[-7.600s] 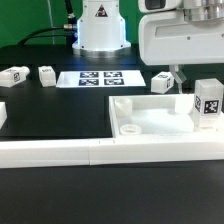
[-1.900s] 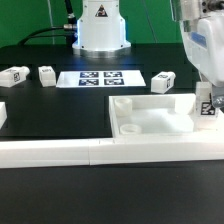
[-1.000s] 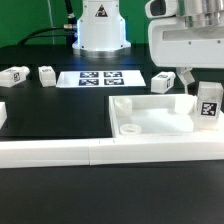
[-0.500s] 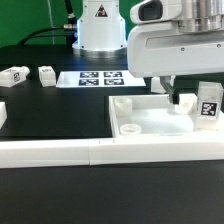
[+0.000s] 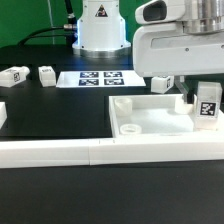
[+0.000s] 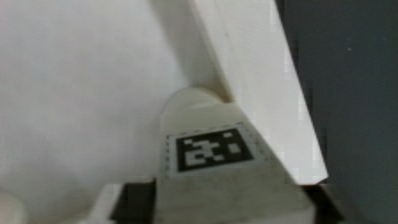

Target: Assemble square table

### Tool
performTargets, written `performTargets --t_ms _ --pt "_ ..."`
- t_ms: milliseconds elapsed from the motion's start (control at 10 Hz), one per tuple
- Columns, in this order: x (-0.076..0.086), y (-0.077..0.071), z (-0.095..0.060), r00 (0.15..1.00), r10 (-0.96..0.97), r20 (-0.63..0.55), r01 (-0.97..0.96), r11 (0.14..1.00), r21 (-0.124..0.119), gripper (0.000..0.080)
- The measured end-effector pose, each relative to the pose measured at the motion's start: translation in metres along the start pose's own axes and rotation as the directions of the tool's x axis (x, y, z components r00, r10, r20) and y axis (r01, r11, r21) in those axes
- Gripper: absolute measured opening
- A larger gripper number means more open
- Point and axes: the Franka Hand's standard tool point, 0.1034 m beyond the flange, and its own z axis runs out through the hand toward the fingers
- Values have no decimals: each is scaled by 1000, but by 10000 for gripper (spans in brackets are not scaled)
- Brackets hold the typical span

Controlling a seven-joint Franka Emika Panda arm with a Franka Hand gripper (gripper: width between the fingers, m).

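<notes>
The white square tabletop lies against the white border bars, sockets up. One short white tagged leg stands upright in its corner at the exterior view's right. My gripper comes down over this leg, one dark finger against its side. In the wrist view the leg fills the space between the jaws, tag facing the camera, beside the tabletop's raised rim. A second leg lies behind the tabletop. Two more legs lie at the far left.
The marker board lies flat behind the tabletop, in front of the robot base. Long white border bars run along the front. A white flat piece sits at the left edge.
The hand came down a little over the upright leg, and is now closing. The leg and tabletop stay in place.
</notes>
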Motion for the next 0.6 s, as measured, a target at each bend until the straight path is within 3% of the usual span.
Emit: performTargets --t_ms 400,600 --pt "-1 0 0 947 323 0 -323 947 -1 288" --pt "-4 -4 1 779 627 -2 -627 779 7 288"
